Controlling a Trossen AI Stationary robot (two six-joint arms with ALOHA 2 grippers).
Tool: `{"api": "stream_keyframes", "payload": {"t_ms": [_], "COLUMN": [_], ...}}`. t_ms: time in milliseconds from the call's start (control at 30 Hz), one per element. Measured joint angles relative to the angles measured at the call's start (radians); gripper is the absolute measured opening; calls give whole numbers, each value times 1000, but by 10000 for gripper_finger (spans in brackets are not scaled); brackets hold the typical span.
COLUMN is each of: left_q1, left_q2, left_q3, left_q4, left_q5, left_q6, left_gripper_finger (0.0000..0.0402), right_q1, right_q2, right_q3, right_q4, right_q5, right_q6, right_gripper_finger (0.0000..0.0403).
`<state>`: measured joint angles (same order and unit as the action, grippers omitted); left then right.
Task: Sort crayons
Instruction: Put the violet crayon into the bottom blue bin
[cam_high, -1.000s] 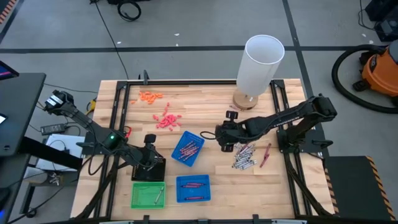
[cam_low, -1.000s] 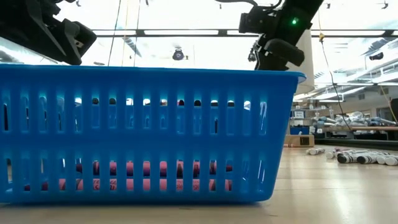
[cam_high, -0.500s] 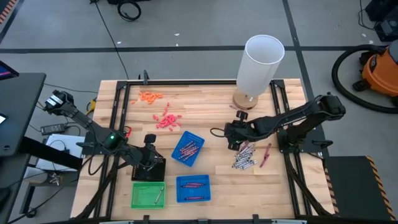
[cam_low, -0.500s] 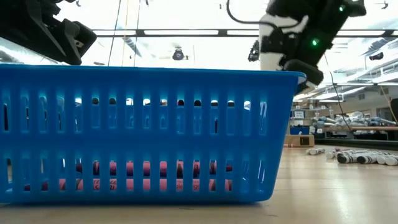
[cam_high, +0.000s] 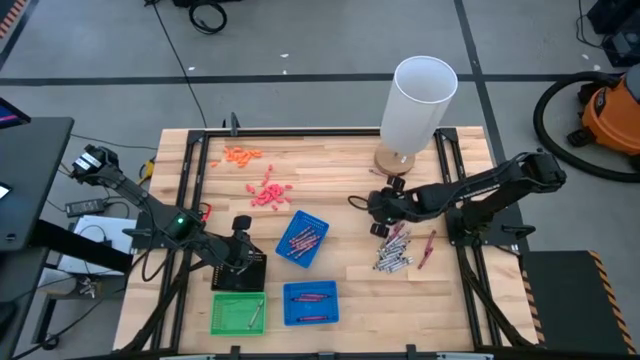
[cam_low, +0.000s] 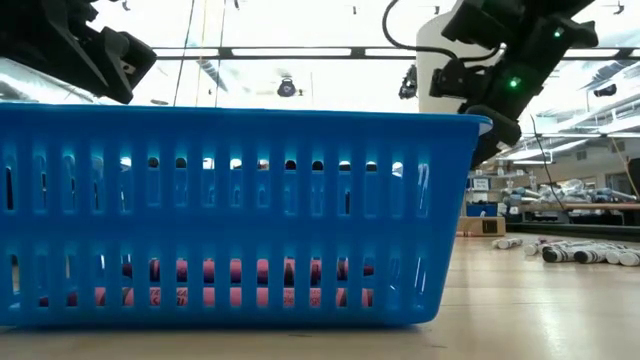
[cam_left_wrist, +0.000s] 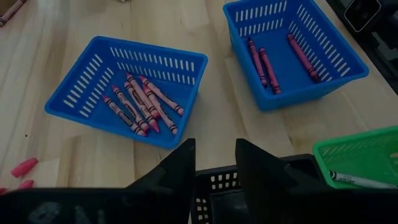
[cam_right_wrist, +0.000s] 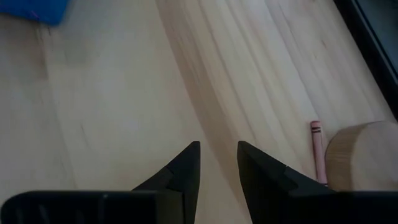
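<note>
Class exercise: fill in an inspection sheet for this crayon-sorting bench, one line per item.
Surface: pale wooden table, black frame.
Job's things: red crayons in two blue slotted trays; loose grey crayon pile.
Clutter: salmon-pink and orange bits; white cylinder; green tray.
Grippers: left gripper over black tray, fingers apart, empty; right gripper over bare wood, fingers apart, empty.
Cables: black cable on floor.
Surroundings: orange vacuum.

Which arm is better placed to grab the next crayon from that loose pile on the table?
Right. The right gripper hovers open just beside the loose crayons, while the left gripper waits over the black tray, across the table.
</note>
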<state>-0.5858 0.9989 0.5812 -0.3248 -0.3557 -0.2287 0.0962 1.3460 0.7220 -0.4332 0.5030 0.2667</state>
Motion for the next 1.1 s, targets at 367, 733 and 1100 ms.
{"api": "stream_keyframes", "payload": {"t_ms": [367, 733, 1100], "left_q1": [0, 0, 0], "left_q2": [0, 0, 0], "left_q3": [0, 0, 0], "left_q4": [0, -1, 7], "left_q5": [0, -1, -19], "left_q6": [-1, 14, 41], "left_gripper_finger": [125, 125, 125], "right_q1": [-30, -15, 164], "right_q2": [0, 3, 146], "right_q3": [-34, 17, 153], "right_q4": [5, -58, -64], "right_q5": [-39, -169, -210], "right_q6": [9, 141, 187], "right_gripper_finger": [114, 114, 114]}}
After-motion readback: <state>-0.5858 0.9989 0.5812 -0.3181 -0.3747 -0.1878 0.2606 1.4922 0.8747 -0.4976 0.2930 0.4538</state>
